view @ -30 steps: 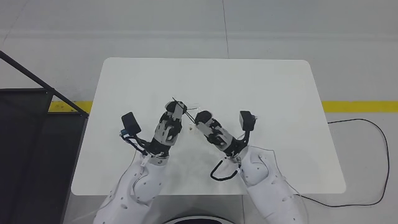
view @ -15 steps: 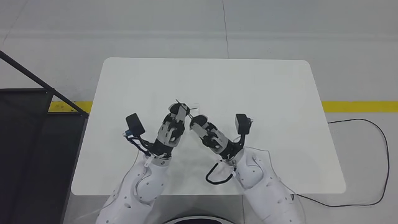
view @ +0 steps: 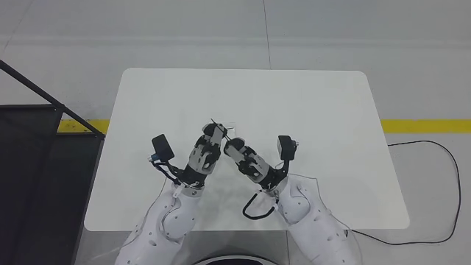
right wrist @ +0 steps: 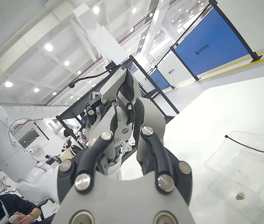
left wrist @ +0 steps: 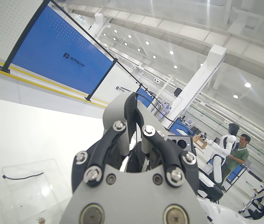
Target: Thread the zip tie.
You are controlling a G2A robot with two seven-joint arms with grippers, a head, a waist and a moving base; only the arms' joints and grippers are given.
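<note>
Holding still, the left gripper (view: 212, 130) is clamping the zip tie (view: 219, 126) above the middle of the table (view: 309, 118), while the right gripper (view: 229, 144), jaws still closing on its other end, is closing in from 3 o'clock; tail and head are probably aligning.

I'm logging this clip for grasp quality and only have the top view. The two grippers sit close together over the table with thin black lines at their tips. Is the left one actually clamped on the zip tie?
Observer: Yes. In its wrist view the left gripper is shut, and the zip tie runs as a thin black strap between its pads.
Operator: And the right one?
Observer: The right gripper is still partly open, and closing. A black strap ending in a small square head sticks out past its fingertips.
Operator: Anything on the table I can't make out?
Observer: A spare zip tie lies flat in a clear tray.
</note>
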